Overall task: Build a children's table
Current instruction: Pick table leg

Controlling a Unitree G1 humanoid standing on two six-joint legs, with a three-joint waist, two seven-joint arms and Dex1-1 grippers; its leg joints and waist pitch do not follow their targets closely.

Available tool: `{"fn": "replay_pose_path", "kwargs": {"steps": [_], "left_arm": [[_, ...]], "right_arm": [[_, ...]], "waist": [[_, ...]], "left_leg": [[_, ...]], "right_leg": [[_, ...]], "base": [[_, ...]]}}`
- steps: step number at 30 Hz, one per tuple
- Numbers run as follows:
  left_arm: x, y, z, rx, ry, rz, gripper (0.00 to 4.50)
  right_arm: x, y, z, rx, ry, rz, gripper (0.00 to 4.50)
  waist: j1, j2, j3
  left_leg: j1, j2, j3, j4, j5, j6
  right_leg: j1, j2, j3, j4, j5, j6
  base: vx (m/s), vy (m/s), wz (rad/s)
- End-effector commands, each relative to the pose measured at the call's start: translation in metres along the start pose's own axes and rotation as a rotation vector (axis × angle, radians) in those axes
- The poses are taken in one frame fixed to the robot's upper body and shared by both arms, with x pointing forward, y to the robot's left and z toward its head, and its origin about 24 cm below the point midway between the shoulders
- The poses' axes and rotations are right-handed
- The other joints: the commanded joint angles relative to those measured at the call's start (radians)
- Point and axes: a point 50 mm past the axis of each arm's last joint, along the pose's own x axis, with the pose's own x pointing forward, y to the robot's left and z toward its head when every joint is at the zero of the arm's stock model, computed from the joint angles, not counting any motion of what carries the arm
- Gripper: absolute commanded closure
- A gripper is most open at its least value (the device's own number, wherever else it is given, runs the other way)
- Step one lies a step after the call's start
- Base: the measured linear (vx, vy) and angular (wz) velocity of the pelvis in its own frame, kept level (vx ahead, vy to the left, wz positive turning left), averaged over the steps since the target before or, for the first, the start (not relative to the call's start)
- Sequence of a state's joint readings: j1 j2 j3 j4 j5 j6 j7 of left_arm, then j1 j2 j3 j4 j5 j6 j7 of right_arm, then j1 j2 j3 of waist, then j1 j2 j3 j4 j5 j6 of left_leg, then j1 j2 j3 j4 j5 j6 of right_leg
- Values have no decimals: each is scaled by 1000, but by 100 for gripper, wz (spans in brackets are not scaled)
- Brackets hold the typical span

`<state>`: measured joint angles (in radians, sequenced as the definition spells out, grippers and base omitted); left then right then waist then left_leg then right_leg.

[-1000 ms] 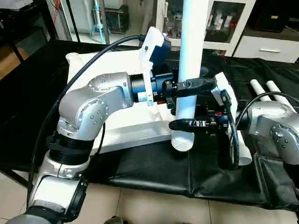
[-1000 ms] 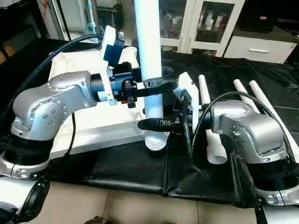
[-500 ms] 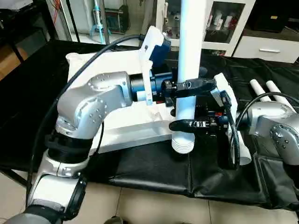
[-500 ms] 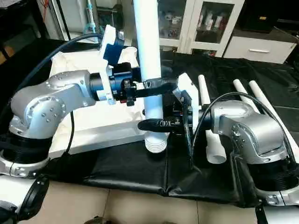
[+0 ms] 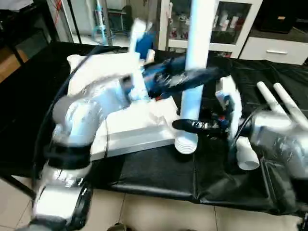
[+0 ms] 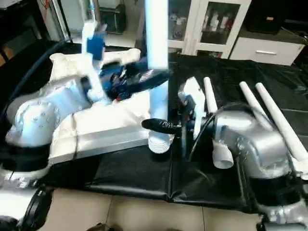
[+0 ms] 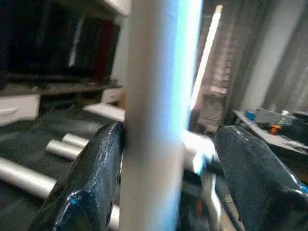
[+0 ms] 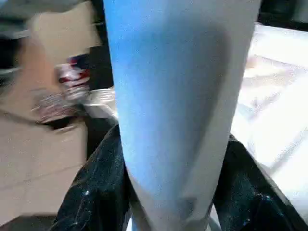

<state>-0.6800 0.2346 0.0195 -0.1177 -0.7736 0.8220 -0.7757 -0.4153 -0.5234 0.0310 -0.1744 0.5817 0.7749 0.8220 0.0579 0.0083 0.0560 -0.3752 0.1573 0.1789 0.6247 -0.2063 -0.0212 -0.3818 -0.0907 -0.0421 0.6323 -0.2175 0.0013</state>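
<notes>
White plastic is the thing that stands out: one long tube leg stands upright near the front edge of the black-covered work table, its ribbed lower end just beside the near right corner of the white tabletop, which lies flat on the black cover. The right gripper holds this leg low down, just above the ribbed end, with one black finger on each side of the tube; in the right wrist view the tube sits tightly between both fingers. The left gripper is higher on the same leg, and its fingers stand wide: in the left wrist view one finger touches the tube while the other one is clearly apart from it. Three more white legs lie on the black cover at the right side, near the right arm. White cabinets stand behind the table.
</notes>
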Motion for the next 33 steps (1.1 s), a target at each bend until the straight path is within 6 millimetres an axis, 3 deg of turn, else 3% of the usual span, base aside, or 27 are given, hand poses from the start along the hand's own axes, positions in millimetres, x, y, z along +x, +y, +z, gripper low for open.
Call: {"fn": "replay_pose_path", "kwargs": {"steps": [1, 3, 4, 6, 7, 8, 11, 12, 13, 14, 16, 18, 19, 20, 21, 22, 23, 24, 25, 26, 27, 28, 29, 30, 31, 32, 33], "left_arm": [[-8, -2, 5, 35, -21, 35, 120], [-19, 3, 0, 40, -25, 114, 120], [-33, 9, -9, 76, -13, 237, 120], [-47, 21, -19, 200, 2, 490, 120], [-48, 22, -20, 209, 7, 513, 120], [-61, 29, -30, 284, 51, 697, 120], [-74, 30, -41, 366, 48, 905, 120], [-75, 29, -42, 393, 38, 950, 120], [-77, 28, -46, 432, 58, 999, 120], [-79, 26, -50, 466, 74, 1056, 120], [-78, 23, -57, 461, 75, 1095, 120], [-75, 23, -61, 453, 66, 1124, 120], [-75, 23, -61, 453, 66, 1124, 120], [-71, 23, -65, 468, 63, 1137, 120], [-68, 23, -68, 472, 60, 1147, 120], [-68, 24, -70, 472, 57, 1157, 120], [-68, 24, -71, 472, 56, 1165, 120], [-69, 25, -73, 475, 57, 1176, 120], [-69, 25, -76, 473, 64, 1179, 120], [-72, 25, -80, 475, 78, 1188, 120], [-72, 25, -80, 475, 80, 1188, 120], [-73, 25, -83, 479, 100, 1192, 120], [-74, 25, -83, 489, 108, 1198, 120], [-75, 25, -82, 509, 114, 1209, 120], [-75, 25, -82, 509, 114, 1209, 120], [-76, 26, -80, 499, 105, 1236, 120], [-77, 27, -78, 505, 103, 1256, 120]], "right_arm": [[-17, -16, 6, -21, -41, -188, 263], [-20, -17, 3, -34, -54, -245, 264], [-23, -18, 0, -52, -65, -309, 264], [-26, -18, 0, -81, -116, -411, 264], [-27, -18, 1, -83, -125, -421, 264], [-29, -17, 4, -112, -200, -512, 264], [-29, -10, 4, -175, -233, -627, 264], [-30, -9, 2, -160, -223, -647, 264], [-29, -6, 2, -157, -230, -659, 264], [-27, -2, 2, -151, -252, -660, 264], [-25, -1, 0, -136, -273, -675, 264], [-23, -2, -6, -136, -263, -696, 264], [-23, -2, -6, -136, -263, -696, 264], [-22, -4, -9, -141, -263, -711, 264], [-21, -4, -10, -143, -260, -718, 264], [-21, -5, -10, -146, -256, -724, 264], [-20, -6, -9, -148, -251, -727, 264], [-18, -6, -9, -152, -247, -731, 264], [-18, -6, -9, -156, -244, -734, 264], [-16, -6, -11, -158, -241, -739, 264], [-16, -6, -11, -157, -240, -741, 264], [-17, -9, -16, -148, -232, -767, 264], [-18, -11, -18, -140, -228, -779, 264], [-18, -12, -21, -145, -216, -798, 264], [-18, -12, -21, -145, -216, -798, 264], [-18, -12, -23, -145, -229, -831, 264], [-18, -12, -24, -150, -231, -848, 264]], "waist": [[-3, 5, -72], [-6, 9, -71], [-5, 16, -69], [-14, 10, -66], [-16, 14, -67], [-20, 17, -64], [-27, 4, -63], [-28, 9, -62], [-30, -4, -60], [-28, 1, -60], [-36, -6, -59], [-47, 8, -59], [-58, 23, -57], [-65, 35, -59], [-71, 35, -61], [-93, 35, -62], [-101, 23, -55], [-99, 21, -54], [-96, 3, -58], [-71, -35, -69], [-45, -41, -75], [-40, -30, -55], [-44, -36, -51], [-44, -10, -49], [-53, 21, -64], [-69, 59, -69], [-84, 52, -82]], "left_leg": [[17, 61, -20, -74, -47, 7], [18, 58, -20, -74, -72, -6], [18, 60, -23, -76, -88, -10], [14, 61, -23, -79, -116, -13], [15, 62, -25, -81, -131, -14], [13, 66, -26, -86, -150, -21], [10, 64, -29, -89, -162, -35], [14, 62, -27, -89, -168, -36], [12, 64, -29, -91, -174, -30], [13, 66, -30, -92, -181, -30], [18, 73, -37, -98, -202, -54], [41, 105, -66, -116, -256, -95], [55, 169, -108, -151, -283, -81], [30, 168, -176, -176, -322, 15], [36, 158, -211, -176, -347, 63], [31, 137, -240, -169, -337, 154], [3, 98, -255, -173, -334, 205], [-12, 77, -263, -171, -334, 209], [-50, 19, -260, -140, -308, 178], [-103, -49, -195, -17, -255, 100], [-73, -64, -109, 134, -192, 77], [-76, -33, -42, 216, -155, 70], [-104, -15, -35, 200, -173, 86], [-73, 34, -36, 156, -178, 90], [-63, 84, -72, 47, -185, 113], [50, 323, -221, -106, -124, 164], [74, 354, -233, -111, -52, 188]], "right_leg": [[46, -47, 37, -59, 30, -279], [46, -45, 37, -63, 12, -272], [48, -47, 36, -64, -6, -264], [50, -47, 37, -72, -25, -235], [49, -47, 38, -76, -55, -221], [45, -48, 39, -81, -85, -203], [45, -45, 39, -83, -139, -167], [42, -45, 39, -85, -147, -164], [41, -43, 40, -87, -159, -155], [38, -46, 41, -86, -169, -149], [32, -30, 33, -85, -164, -141], [23, 1, 11, -76, -115, -149], [15, 8, -8, -48, -79, -158], [27, 11, -38, -7, -74, -181], [16, 17, -49, 8, -94, -204], [19, 11, -51, 12, -121, -260], [33, 9, -49, 5, -129, -336], [45, 4, -49, -4, -154, -371], [73, -11, -49, -43, -234, -427], [98, -72, -52, -120, -436, -442], [87, -131, -68, -192, -513, -465], [66, -145, -115, -196, -543, -414], [83, -143, -121, -180, -486, -380], [96, -165, -182, -184, -441, -302], [147, -118, -224, -155, -317, -199], [15, -15, -164, 49, -190, -39], [-38, -21, -120, 131, -226, -5]], "base": [[0, 0, 0], [0, 0, 0], [0, 0, 0], [0, 0, 0], [0, 0, 0], [0, 0, 0], [0, 0, 0], [0, 0, 0], [0, 0, 0], [0, 0, 0], [0, 0, 0], [0, 0, 0], [-12, -55, 12], [-12, -55, 12], [-10, -108, 35], [-5, -153, 54], [-5, -153, 54], [-23, -182, 50], [-66, -206, 36], [-66, -206, 36], [-60, -226, 38], [-14, -117, 23], [-19, -213, 35], [15, -182, 33], [7, -260, 62], [12, -164, 51], [-1, -179, 37]]}}
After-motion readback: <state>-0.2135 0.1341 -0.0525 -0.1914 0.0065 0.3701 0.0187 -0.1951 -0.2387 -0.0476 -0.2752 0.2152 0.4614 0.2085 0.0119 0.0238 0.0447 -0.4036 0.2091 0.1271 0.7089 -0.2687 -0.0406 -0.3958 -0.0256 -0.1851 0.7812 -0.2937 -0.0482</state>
